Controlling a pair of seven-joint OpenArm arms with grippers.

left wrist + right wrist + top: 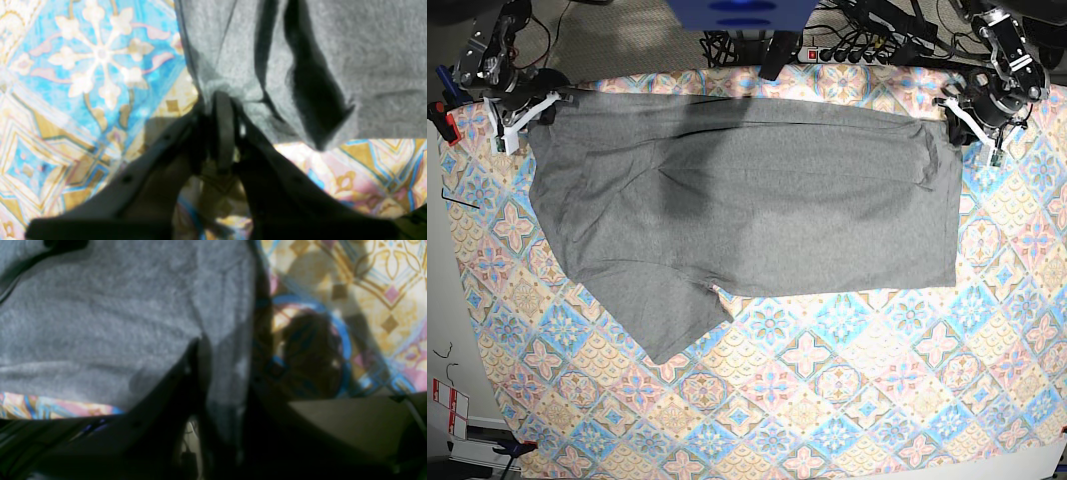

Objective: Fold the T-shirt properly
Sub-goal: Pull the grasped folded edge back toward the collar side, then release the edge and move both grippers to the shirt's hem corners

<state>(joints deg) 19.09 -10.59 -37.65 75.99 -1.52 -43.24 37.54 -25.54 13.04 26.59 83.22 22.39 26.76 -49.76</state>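
The T-shirt (747, 200) lies stretched with its long axis running left to right across the bench (847, 400), one sleeve (677, 320) pointing toward the near edge. The left pincer (222, 100) and the right pincer (200, 346) are each clenched on a far corner of it.

The base view is brightly lit from above, and it is sharp across the patterned tablecloth (827, 380). A soft, broad shadow is cast over the upper middle of the T-shirt (747, 210). Both wrist views are blurred and soft. In the left wrist view the tablecloth is washed out by glare at the left edge, and the left gripper (223, 100) is reduced to a dark silhouette. The right wrist view is dimmer; its lower half is lost in shadow, perhaps from the gripper body.
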